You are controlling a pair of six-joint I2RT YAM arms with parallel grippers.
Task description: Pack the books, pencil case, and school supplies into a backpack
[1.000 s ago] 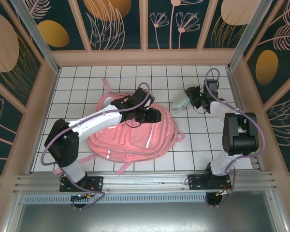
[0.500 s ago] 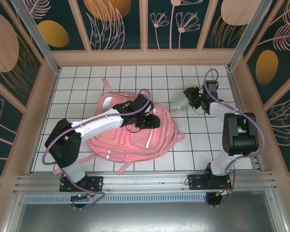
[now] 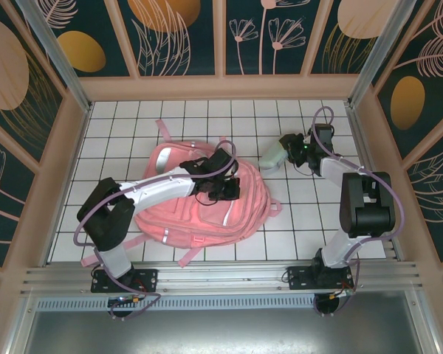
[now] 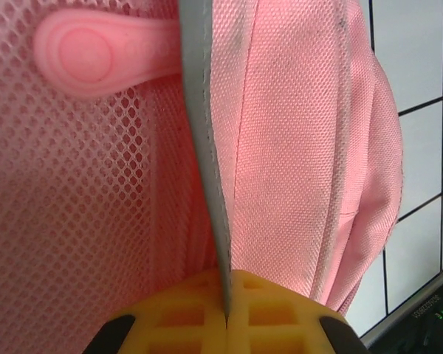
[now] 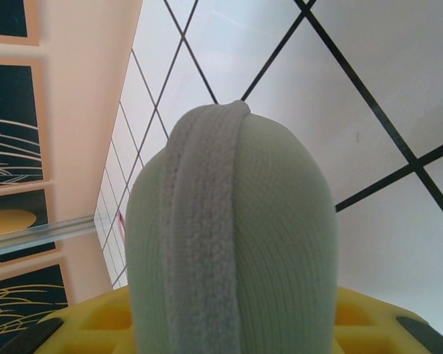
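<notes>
The pink backpack (image 3: pixel 173 210) lies flat on the white tiled table, left of centre. My left gripper (image 3: pixel 231 189) sits over its upper right part. In the left wrist view it (image 4: pixel 227 313) is shut on a thin grey trim strip (image 4: pixel 203 147) that runs along the pink fabric (image 4: pixel 295 147) beside a mesh panel. The mint-green pencil case (image 3: pixel 272 155) hangs just right of the backpack's top, with my right gripper (image 3: pixel 288 150) shut on one end. Seen from the right wrist, its rounded end (image 5: pixel 236 236) sticks out over the tiles. The books and school supplies are out of view.
A pink rubber zipper pull (image 4: pixel 96 51) lies on the mesh left of the grey strip. Loose pink straps trail from the backpack at the back (image 3: pixel 162 129) and front (image 3: pixel 188 254). Peach-framed walls (image 3: pixel 221 87) close in the table. Bare tiles (image 3: pixel 295 214) stretch right of the backpack.
My left gripper came down a little to the backpack and shut on the grey trim. The right gripper has edged the pencil case slightly left.
</notes>
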